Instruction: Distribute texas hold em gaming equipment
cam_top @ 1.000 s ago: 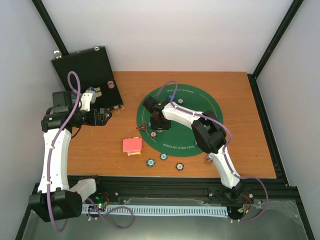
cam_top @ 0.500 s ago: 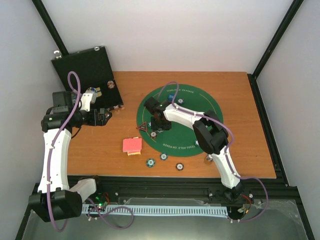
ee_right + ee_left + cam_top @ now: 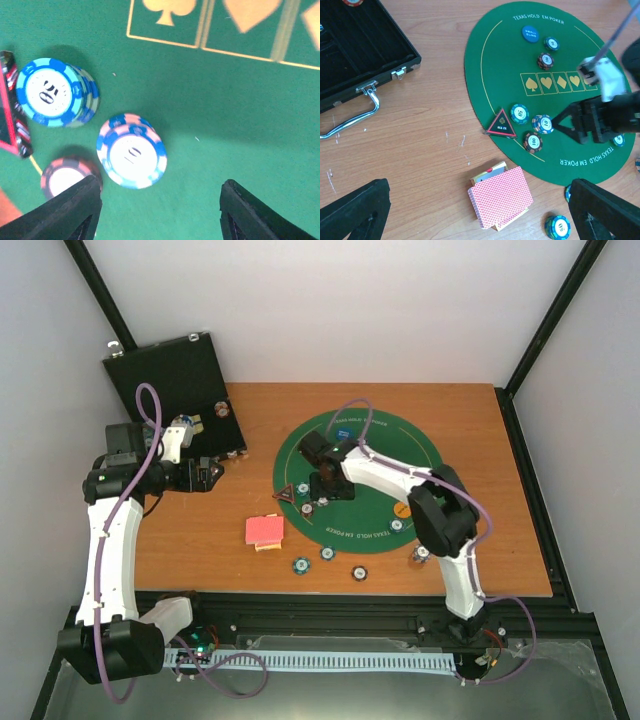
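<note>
My right gripper hovers open over the round green poker mat. In the right wrist view its fingers stand wide apart above the felt, and a short blue-pink "10" chip stack lies just ahead of the left finger, touched by neither. Near it are a teal "50" stack, a brown chip and the dark triangular marker. Red-backed cards lie on the wood, below my open left gripper, which holds nothing.
An open black case sits at the back left. Three loose chips lie on the wood near the mat's front edge. A blue button, an orange button and more chips rest on the mat.
My right gripper has opened and let go of the "10" chip stack on the mat, and its arm has shifted a little to the right. The left arm has not moved.
</note>
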You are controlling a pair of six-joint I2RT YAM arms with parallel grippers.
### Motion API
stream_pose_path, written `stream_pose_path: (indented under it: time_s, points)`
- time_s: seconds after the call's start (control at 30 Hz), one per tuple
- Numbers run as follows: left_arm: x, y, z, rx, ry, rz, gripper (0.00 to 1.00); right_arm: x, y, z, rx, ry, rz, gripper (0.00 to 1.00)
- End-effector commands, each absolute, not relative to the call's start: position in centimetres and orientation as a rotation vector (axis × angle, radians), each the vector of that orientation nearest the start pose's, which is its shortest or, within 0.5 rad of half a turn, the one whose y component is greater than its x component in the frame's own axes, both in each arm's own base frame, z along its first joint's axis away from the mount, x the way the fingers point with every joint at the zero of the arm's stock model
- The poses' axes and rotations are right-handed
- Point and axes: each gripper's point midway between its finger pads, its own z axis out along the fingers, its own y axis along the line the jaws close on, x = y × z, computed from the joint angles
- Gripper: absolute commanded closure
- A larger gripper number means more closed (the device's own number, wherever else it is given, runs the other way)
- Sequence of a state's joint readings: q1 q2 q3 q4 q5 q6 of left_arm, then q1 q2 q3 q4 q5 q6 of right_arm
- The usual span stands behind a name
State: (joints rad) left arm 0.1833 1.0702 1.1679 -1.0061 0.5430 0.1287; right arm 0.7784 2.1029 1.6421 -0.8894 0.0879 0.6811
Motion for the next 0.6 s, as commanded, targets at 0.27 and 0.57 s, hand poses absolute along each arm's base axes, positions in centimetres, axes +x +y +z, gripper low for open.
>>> stream_pose_path:
  time_s: [0.27, 0.57]
  points:
    - [27.9, -3.9, 26.4, 0.185, 2.332, -0.518, 0.00, 29.1, 20.8, 10.8, 0.101, 2.798, 0.113, 0.34]
    - [27.9, -4.1, 26.3, 0.177, 2.332, -0.541, 0.00, 23.2, 12.3, 9.6, 0.382, 2.797, 0.042, 0.28]
